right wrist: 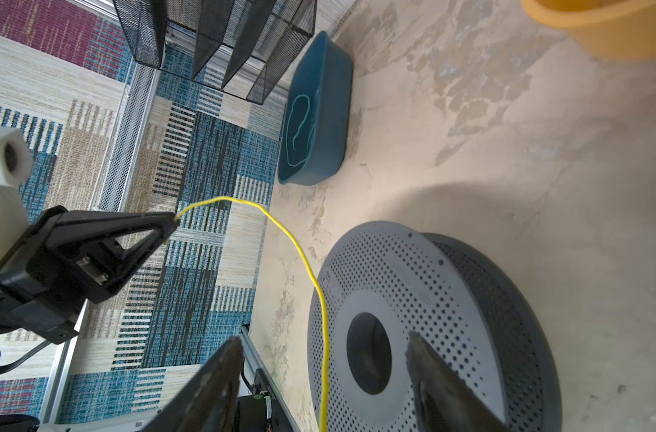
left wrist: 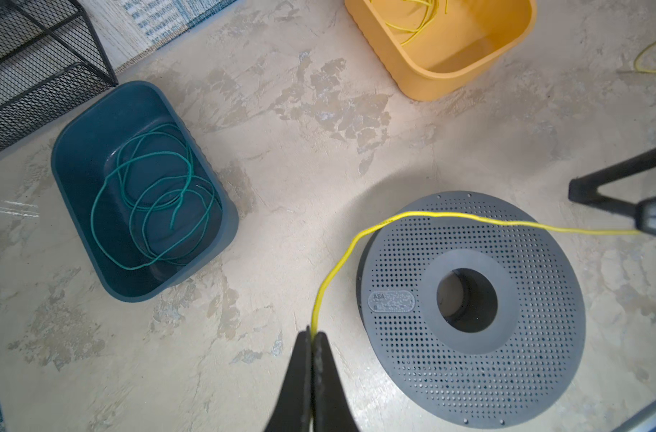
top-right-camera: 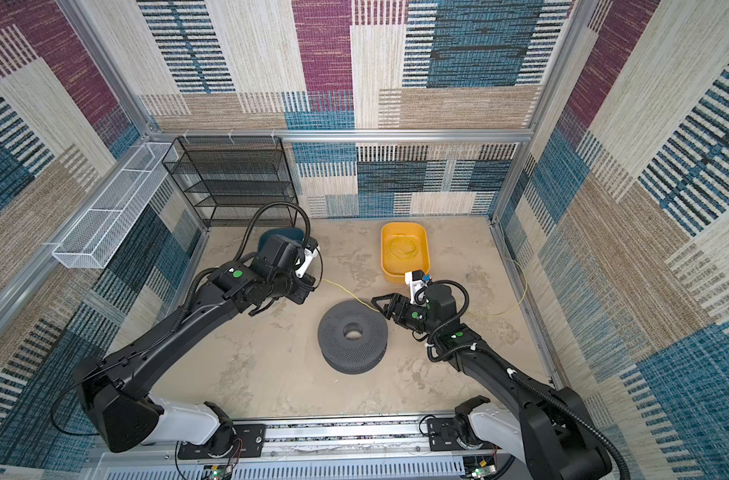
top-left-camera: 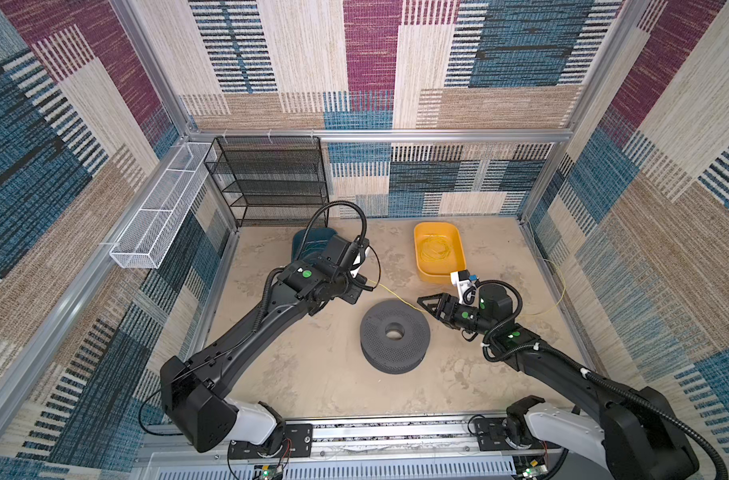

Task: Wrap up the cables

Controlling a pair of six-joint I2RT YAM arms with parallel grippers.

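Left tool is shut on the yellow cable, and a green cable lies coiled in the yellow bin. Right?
Only partly. The left tool is shut on the yellow cable, but the green cable lies coiled in the dark blue bin, not the yellow bin, as the left wrist view shows.

Left gripper [left wrist: 312, 338]: fingers pressed flat together, yellow cable [left wrist: 330, 276] pinched right at the tips. Left arm [top-left-camera: 246, 332] is stretched forward with the wrist bent, fingertips aimed toward the right gripper [right wrist: 324, 336]. Right gripper: fingers spread wide, with the cable running between them and touching neither. Right arm [top-left-camera: 562, 361] is low with the elbow bent, fingertips facing the left fingers.
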